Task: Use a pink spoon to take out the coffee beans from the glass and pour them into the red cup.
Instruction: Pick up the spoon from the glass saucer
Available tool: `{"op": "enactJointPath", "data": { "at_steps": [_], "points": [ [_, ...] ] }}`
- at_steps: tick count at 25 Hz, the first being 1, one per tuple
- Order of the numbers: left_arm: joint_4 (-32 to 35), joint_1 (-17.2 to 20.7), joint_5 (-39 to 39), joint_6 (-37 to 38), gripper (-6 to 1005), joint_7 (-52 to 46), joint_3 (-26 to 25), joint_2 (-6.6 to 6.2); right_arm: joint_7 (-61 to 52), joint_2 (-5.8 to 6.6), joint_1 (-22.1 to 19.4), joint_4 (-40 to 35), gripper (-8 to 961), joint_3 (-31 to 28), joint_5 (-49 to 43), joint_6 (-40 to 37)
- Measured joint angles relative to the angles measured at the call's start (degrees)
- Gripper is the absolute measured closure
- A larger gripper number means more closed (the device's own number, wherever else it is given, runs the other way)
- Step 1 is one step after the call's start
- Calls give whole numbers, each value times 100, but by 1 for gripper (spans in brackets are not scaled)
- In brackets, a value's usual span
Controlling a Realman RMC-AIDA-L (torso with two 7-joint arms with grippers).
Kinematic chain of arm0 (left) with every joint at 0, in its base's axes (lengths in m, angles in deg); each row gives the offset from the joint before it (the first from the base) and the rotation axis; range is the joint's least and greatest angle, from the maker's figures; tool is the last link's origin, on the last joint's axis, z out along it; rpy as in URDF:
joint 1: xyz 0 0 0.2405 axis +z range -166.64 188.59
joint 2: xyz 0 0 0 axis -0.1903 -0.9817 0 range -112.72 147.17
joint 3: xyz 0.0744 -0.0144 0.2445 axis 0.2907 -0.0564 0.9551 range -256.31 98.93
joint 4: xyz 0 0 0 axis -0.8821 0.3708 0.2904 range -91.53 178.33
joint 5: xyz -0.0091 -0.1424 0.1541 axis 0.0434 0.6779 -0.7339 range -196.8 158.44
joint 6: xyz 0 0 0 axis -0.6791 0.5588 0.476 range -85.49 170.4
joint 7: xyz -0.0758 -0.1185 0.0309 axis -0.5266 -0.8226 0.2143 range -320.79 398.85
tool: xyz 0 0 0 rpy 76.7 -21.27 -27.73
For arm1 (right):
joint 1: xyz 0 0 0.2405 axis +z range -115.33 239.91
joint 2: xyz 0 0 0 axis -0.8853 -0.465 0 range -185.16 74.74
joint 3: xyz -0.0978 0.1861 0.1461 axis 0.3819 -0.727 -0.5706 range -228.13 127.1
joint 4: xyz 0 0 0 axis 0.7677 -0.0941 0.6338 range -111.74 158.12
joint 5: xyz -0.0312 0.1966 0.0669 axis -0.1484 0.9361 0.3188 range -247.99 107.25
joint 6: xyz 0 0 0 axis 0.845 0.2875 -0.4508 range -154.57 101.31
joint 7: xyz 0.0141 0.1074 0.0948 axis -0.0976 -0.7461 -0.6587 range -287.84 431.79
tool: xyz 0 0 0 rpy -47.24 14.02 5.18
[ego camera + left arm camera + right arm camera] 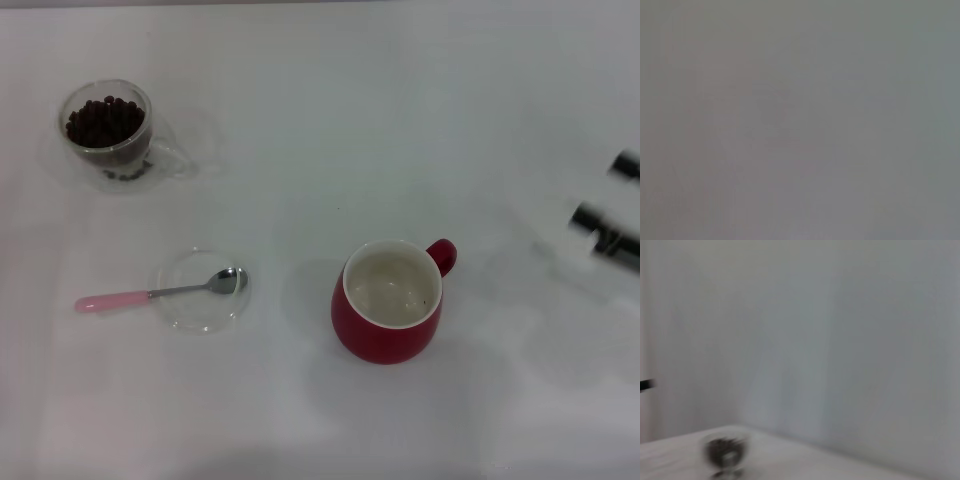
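The glass point(108, 135) stands at the far left of the white table, filled with dark coffee beans point(104, 122). The pink spoon point(160, 293) lies with its metal bowl in a shallow clear dish and its pink handle pointing left. The red cup point(390, 300) stands upright in the middle, its cream inside empty, handle to the back right. My right gripper point(610, 200) enters at the right edge, blurred, its two dark fingers apart and empty, well right of the red cup. The glass with beans also shows, blurred, in the right wrist view point(726, 455). The left gripper is out of view.
The shallow clear dish point(190, 312) sits under the spoon's bowl, left of the red cup. The white table point(330, 130) runs across the whole head view. The left wrist view shows only plain grey.
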Motion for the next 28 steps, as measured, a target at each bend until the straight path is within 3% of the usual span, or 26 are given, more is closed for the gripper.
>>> {"op": "enactJointPath", "data": {
  "at_steps": [6, 10, 13, 21, 28],
  "points": [
    [-598, -4, -56, 1050, 258, -1191, 558, 65, 70, 84, 21, -132, 101, -1136, -1, 55],
    [-1077, -37, -420, 1496, 258, -1802, 568, 116, 54, 110, 9, -462, 101, -2061, -1, 196],
    [-1426, -52, -699, 1602, 258, -2179, 497, 132, 36, 107, 5, -593, 102, -2359, -4, 281],
    [-2395, -60, -2496, 1425, 259, -2294, -838, 133, 13, 45, 55, -1045, 103, -2869, -10, 749],
    [-2872, -25, -3282, 1218, 259, -2199, -1273, 133, -5, 48, 140, -1317, 105, -2910, -9, 1084]
  ]
}}
